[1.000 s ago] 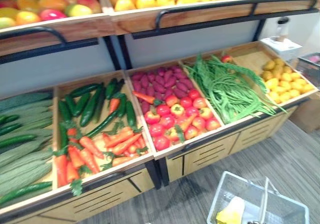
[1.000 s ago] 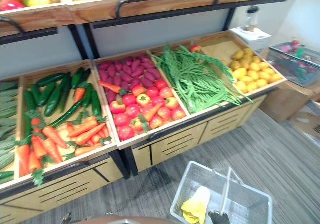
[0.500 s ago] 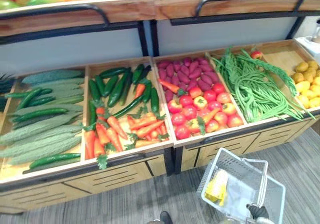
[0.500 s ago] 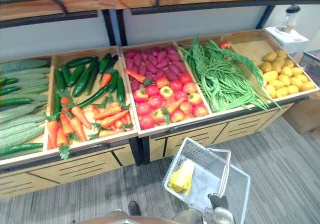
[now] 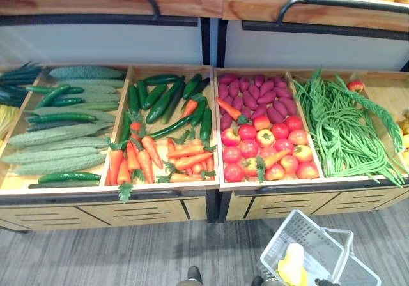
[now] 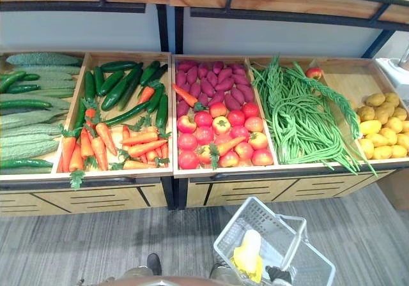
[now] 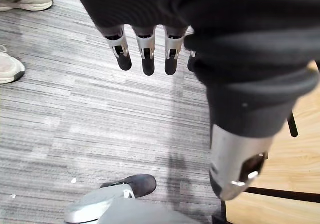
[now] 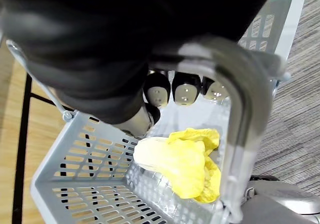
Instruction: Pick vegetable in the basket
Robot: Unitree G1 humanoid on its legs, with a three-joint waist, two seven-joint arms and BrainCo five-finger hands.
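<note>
Vegetables point(image 5: 248, 131) fill the wooden stand's point(image 5: 160, 195) bins: pale gourds point(image 5: 57, 152), carrots point(image 5: 150, 158) in front of dark cucumbers point(image 5: 160, 104), tomatoes point(image 5: 281, 165) in front of purple sweet potatoes point(image 5: 255, 94), long green beans point(image 5: 345, 126), yellow potatoes point(image 6: 377, 129). Robot's left hand point(image 7: 145, 46) hangs over grey floor point(image 7: 75, 119), fingers straight, slightly spread, holding nothing. Front right of the stand, grey basket point(image 6: 276, 232); one yellow leafy vegetable point(image 6: 248, 251) lies inside. Robot's right hand point(image 8: 172, 91): fingers curled round the handle point(image 8: 245, 99).
</note>
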